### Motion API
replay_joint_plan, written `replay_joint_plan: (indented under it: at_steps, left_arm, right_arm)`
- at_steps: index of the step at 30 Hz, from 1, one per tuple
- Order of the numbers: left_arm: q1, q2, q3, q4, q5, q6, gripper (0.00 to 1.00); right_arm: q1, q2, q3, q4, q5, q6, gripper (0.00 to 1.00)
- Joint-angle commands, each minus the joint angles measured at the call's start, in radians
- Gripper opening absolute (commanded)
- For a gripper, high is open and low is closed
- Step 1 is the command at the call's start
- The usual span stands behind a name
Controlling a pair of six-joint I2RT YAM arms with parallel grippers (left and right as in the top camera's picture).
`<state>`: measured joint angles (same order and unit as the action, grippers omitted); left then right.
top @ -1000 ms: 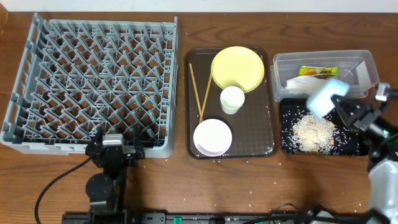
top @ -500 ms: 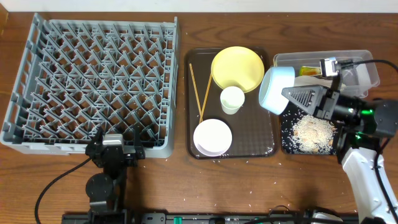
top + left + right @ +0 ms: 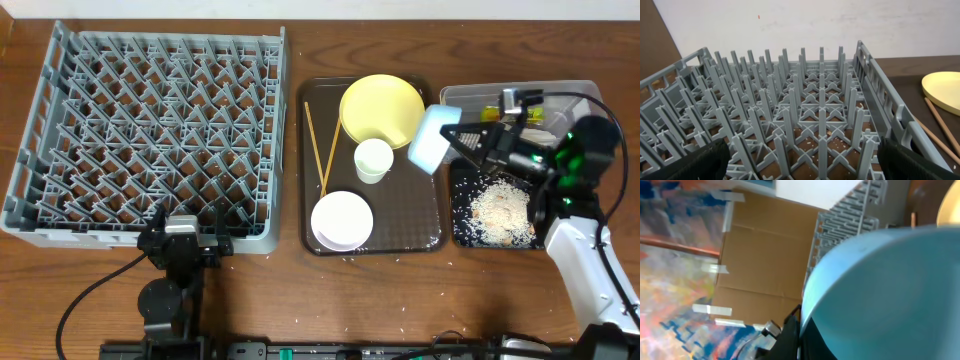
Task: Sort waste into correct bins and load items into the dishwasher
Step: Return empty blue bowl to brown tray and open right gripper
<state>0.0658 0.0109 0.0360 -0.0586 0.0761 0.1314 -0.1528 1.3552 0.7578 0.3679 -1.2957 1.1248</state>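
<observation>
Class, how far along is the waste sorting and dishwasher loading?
Done: crumb pile in the black tray, wrapper in the clear tub. In hand: right gripper holds the light blue bowl. Left: plate, white bowl, cup, chopsticks on the brown tray; rack holds no dishes.

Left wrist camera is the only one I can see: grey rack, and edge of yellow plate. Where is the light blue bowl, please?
Observer: The right gripper holds the light blue bowl by the rim, tipped on its side, over the brown tray's right edge.
Operator: Where is the waste food?
Observer: The crumbs lie heaped in the black tray.
Operator: What else sits on that brown tray?
Observer: For one, a small white cup, upright between the yellow plate and a white bowl.
</observation>
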Motion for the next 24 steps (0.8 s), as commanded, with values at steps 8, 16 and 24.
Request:
replay_joint_plan:
  at_steps: [8,16,24]
  left_arm:
    - [0.006,-0.006,-0.027,-0.014,0.01,0.003,0.95]
    - [0.006,-0.006,-0.027,-0.014,0.01,0.003,0.96]
    - [0.006,-0.006,-0.027,-0.014,0.01,0.003,0.95]
  right_arm:
    - [0.193,-0.001,0.427,-0.898,0.462,-0.716,0.01]
    - [0.454,0.005,0.558,-1.228,0.968,-0.841,0.01]
    - [0.64,0.139,0.555,-1.357,1.173,-0.842,0.01]
